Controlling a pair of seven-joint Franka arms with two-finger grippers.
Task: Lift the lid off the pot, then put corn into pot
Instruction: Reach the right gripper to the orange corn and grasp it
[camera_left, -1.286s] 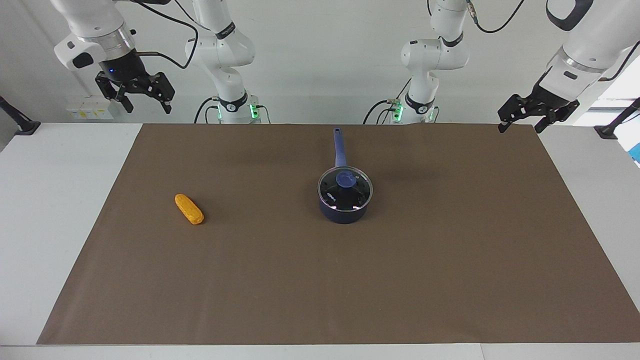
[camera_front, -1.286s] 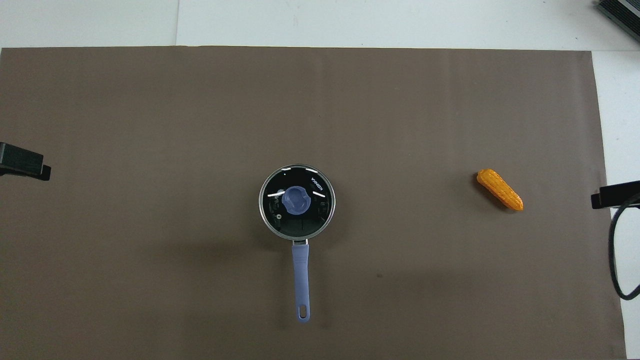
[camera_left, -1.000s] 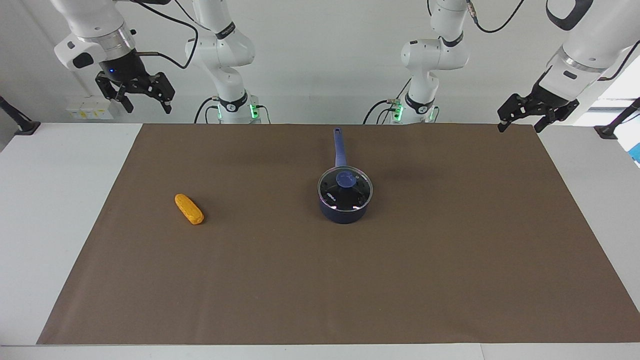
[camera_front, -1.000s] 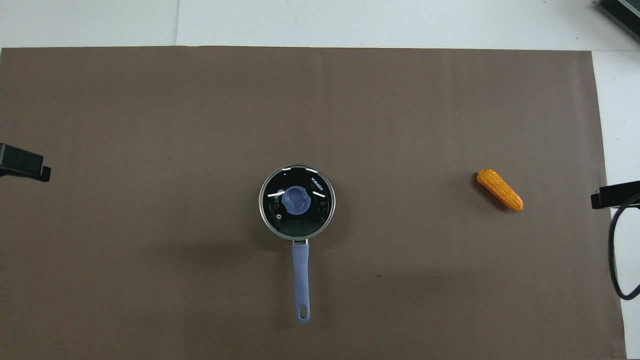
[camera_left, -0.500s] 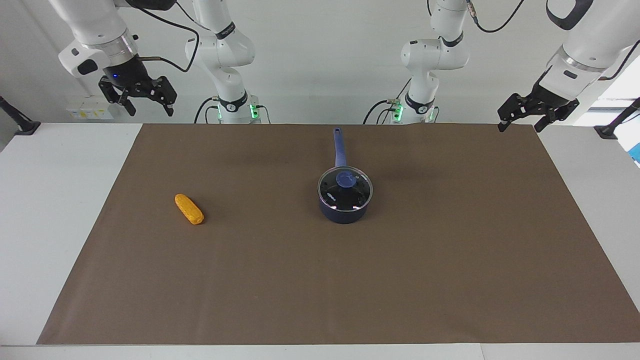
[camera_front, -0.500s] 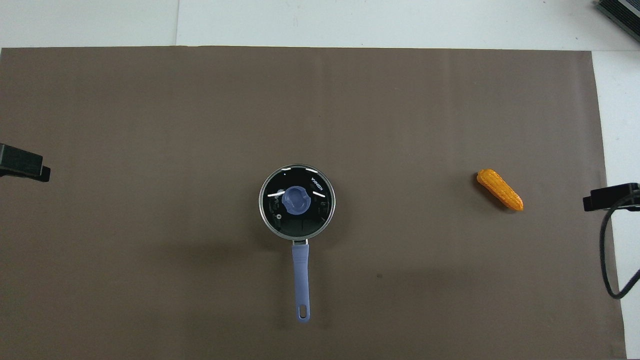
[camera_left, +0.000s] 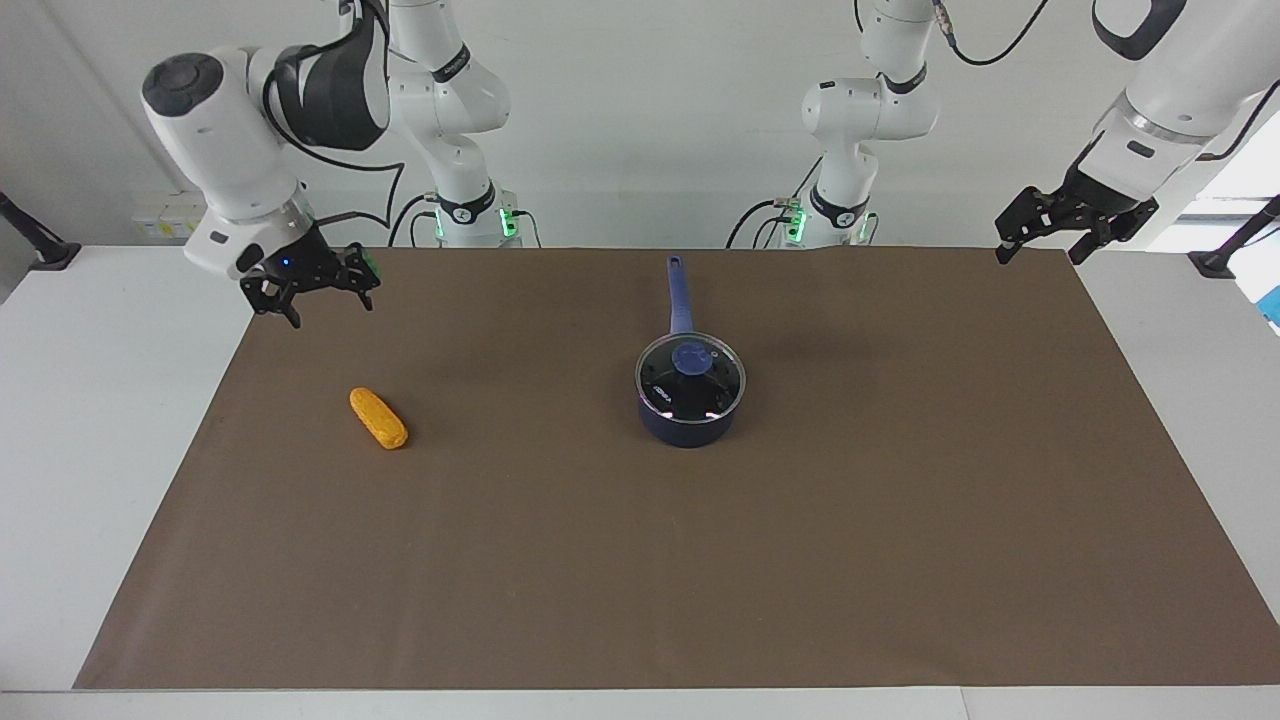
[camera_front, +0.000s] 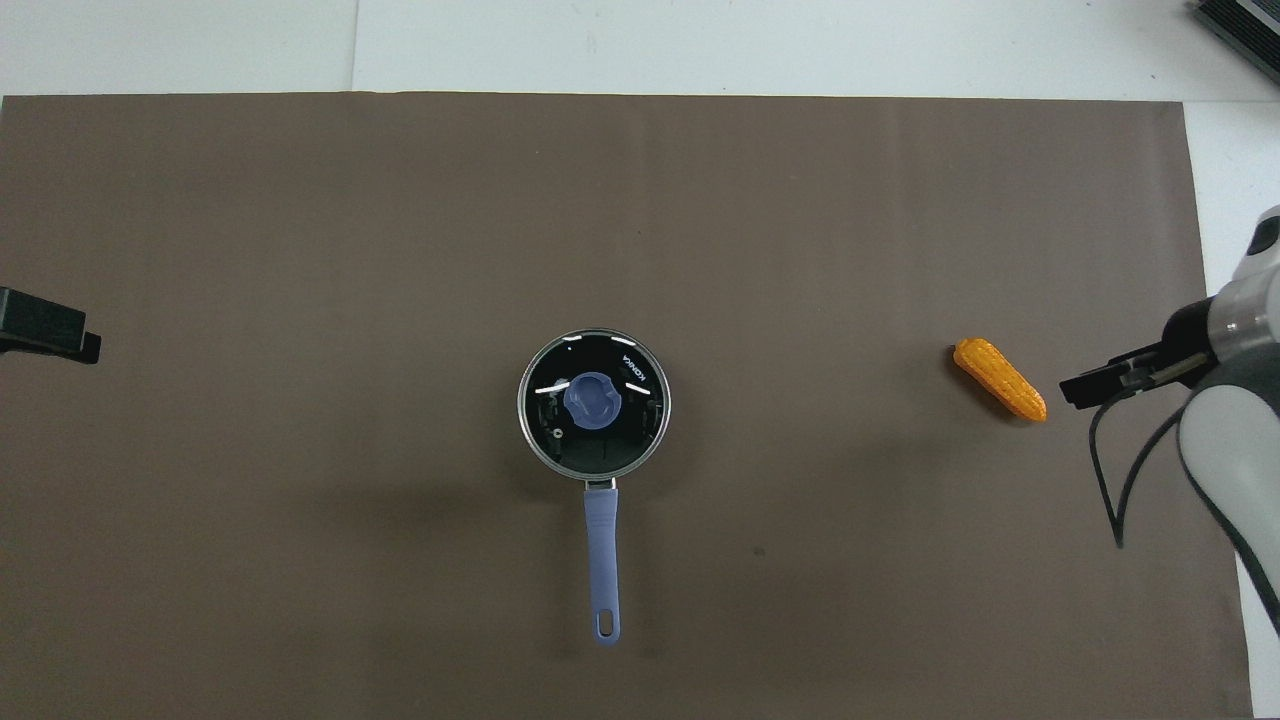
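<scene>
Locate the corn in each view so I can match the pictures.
Facing view: the corn lies on the brown mat, toward the right arm's end of the table.
Overhead view: the corn lies beside the right gripper.
Shared landmark: the pot, lid on.

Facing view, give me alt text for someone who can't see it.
The right gripper hangs open over the brown mat, near the corn. The lid is on the pot mid-table. The left gripper waits open at its end.
</scene>
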